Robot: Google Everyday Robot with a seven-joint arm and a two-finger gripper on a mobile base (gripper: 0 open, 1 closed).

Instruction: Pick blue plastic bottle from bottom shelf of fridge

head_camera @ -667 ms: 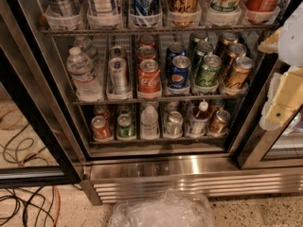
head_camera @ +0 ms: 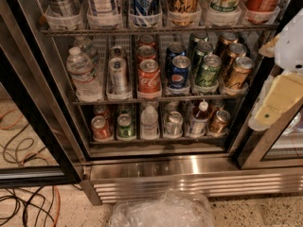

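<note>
We see the small white-capped blue plastic bottle [head_camera: 199,118] upright on the stainless-steel fridge's [head_camera: 189,167] bottom wire shelf [head_camera: 156,140], between a silver can [head_camera: 173,123] and a bronze can [head_camera: 219,121], at nine o'clock from the cream tool [head_camera: 275,102], well apart; it is not clenched.

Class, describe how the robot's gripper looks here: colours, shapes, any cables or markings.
The gripper is at the right edge, beside the fridge. Its upper part is a smooth, rounded white casing. Below that is a blocky pale-yellow piece with a whitish rounded tip. No cables show on it.
</note>
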